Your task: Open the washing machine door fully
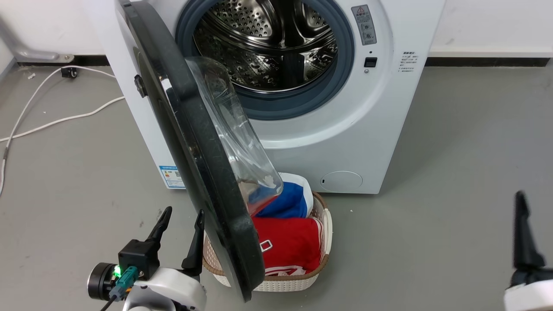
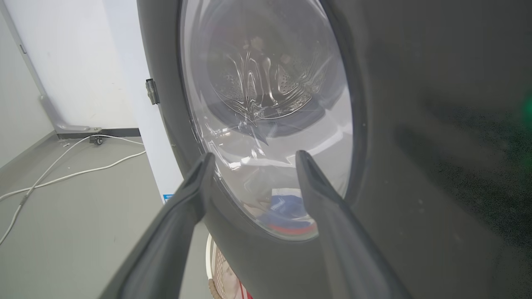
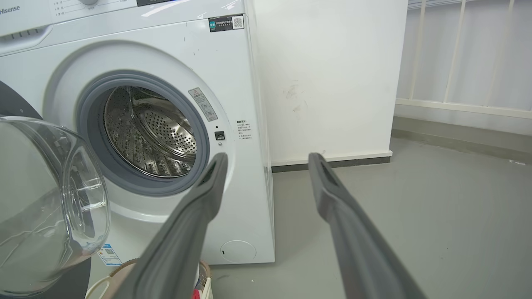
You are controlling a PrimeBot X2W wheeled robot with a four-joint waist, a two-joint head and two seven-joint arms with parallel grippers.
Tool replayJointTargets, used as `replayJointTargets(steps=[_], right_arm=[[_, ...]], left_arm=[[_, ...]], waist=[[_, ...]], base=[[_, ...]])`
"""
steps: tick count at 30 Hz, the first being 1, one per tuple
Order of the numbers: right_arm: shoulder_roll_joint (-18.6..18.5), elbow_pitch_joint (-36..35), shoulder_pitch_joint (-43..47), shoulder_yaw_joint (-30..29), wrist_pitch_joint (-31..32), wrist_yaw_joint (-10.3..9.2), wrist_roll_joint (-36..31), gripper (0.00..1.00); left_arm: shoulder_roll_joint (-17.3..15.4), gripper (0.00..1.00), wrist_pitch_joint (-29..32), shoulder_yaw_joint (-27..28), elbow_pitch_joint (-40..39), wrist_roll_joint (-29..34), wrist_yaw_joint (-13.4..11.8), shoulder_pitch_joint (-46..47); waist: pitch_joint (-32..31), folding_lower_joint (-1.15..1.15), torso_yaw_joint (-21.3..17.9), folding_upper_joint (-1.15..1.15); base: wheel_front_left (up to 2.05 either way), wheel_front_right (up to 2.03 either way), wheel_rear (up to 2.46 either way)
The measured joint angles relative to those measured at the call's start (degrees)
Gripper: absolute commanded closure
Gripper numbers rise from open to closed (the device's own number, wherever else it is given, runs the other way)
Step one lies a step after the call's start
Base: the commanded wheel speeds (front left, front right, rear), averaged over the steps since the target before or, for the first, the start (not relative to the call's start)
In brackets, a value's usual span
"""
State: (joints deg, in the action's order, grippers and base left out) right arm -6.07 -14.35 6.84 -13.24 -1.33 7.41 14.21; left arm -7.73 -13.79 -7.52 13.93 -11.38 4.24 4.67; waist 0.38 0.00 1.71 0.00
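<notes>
Fingers of the left gripper (image 1: 183,211) are spread wide with nothing between them, at 7 o'clock in the head view. Just beside them, toward 3 o'clock, stands the large round glossy black washing machine door (image 1: 194,147). It is swung out from the white front-loading washing machine (image 1: 345,142) and turned nearly edge-on to the head camera. Its bulging clear glass bowl (image 1: 233,129) faces 3 o'clock, toward the open perforated steel drum (image 1: 268,43). The nearer finger lies close along the door's outer face; contact cannot be judged. In the left wrist view both fingers reach up across that outer face, their tips over the lower part of the round window.

Fingers of the right gripper (image 3: 268,157) are also wide apart and hold nothing. In the right wrist view they point at the machine's front right corner, with the door's glass bowl well away at 9 o'clock. In the head view one dark finger (image 1: 522,233) rises at 4 o'clock, far from the door.

The door's top is cut off at 11 o'clock in the head view. Its lower edge covers the left side of a cream woven laundry basket (image 1: 327,233) on the grey floor, which holds red cloth (image 1: 289,246) and blue cloth (image 1: 285,203). The blue cloth looks warped through the glass.
</notes>
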Motion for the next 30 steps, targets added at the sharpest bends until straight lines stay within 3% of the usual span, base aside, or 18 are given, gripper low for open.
replayJointTargets(steps=[12,26,27,28,30], right_arm=[[1.31,10.56,3.85,7.61,-5.11,0.08,-3.78,0.0],[0.47,12.26,2.01,8.76,-6.36,0.08,-4.32,0.0],[0.47,12.22,2.01,8.71,-6.34,0.09,-4.32,0.0],[0.47,12.13,1.98,8.68,-6.26,0.08,-4.32,0.0],[0.48,11.93,1.9,8.62,-6.14,0.08,-4.48,0.0]], left_arm=[[-0.66,0.0,1.52,-0.16,0.7,-1.33,0.09,-1.04],[-0.9,0.0,2.25,-0.21,0.14,-2.43,-0.78,-1.46],[-0.86,0.59,2.55,-0.23,0.1,-2.75,-0.76,-1.46],[-0.86,1.0,2.61,-0.27,0.08,-2.99,-0.74,-1.5],[-0.9,1.0,2.59,-0.15,-0.27,-3.0,-0.91,-1.6]], waist=[[-0.72,0.0,-0.44,0.0],[-0.77,0.0,-0.34,0.0],[-0.75,0.0,-0.31,0.0],[-0.71,0.0,-0.26,0.0],[-0.65,0.0,-0.14,0.0]], base=[[0.0,0.0,0.0],[0.0,0.0,0.0],[0.0,0.0,0.0],[0.0,0.0,0.0],[0.0,0.0,0.0]])
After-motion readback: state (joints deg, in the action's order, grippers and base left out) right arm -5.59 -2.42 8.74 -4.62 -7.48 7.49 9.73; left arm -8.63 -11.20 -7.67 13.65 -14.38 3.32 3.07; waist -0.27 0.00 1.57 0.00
